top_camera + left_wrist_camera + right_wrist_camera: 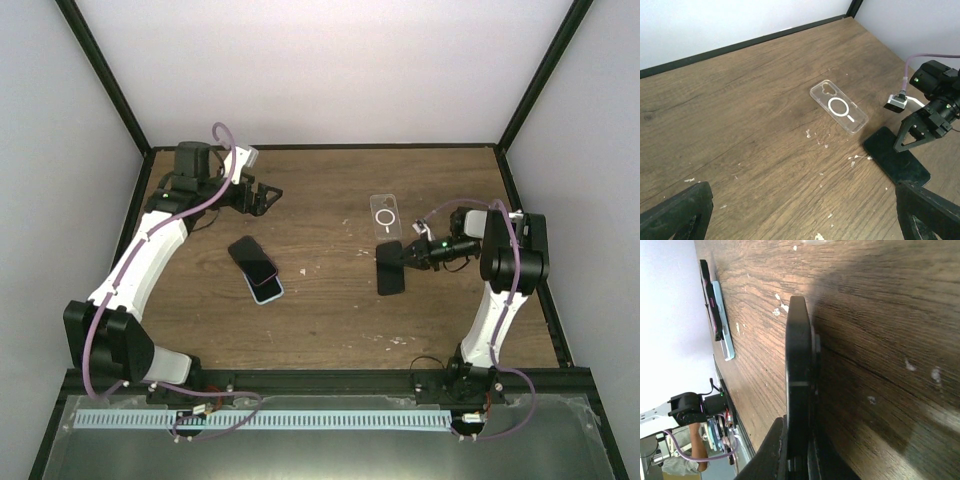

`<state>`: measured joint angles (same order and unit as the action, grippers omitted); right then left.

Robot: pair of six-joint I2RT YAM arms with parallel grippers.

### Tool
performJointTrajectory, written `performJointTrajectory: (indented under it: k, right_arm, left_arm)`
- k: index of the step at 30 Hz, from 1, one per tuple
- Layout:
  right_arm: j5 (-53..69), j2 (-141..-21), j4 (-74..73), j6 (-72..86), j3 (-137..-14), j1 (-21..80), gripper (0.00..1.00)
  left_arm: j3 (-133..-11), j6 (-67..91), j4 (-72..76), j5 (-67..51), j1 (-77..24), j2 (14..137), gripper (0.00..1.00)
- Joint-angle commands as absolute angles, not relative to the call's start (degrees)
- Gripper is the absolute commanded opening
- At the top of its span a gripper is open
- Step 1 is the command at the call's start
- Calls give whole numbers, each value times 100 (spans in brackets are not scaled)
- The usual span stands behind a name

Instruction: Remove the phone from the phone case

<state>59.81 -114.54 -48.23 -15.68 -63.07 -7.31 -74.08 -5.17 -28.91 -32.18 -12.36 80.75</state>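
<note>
The phone (390, 272) is held bare a little above the table (330, 325) just beside the empty clear case (384, 213), one end pinched by the right gripper (406, 255). The left gripper (268, 196) hangs well apart, jaws spread. Judged rigid, slick and breakable, the phone is best held across its thin edges.
</note>
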Motion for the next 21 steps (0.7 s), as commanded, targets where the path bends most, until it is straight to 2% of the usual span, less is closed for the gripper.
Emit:
performJointTrajectory:
  k: [1, 13, 21]
  right_arm:
    - [5868, -11489, -4679, -1502, -6425, -789, 4]
    - [5096, -11315, -4414, -1205, -6348, -837, 34]
    - [4495, -10743, -4144, -978, -6074, -844, 67]
  left_arm:
    - [-7443, -572, -2970, -3206, -1217, 8232, 100]
    - [-7463, -499, -2920, -3212, -1220, 8329, 100]
    - [-7229, -407, -2866, -3080, -1212, 8125, 100]
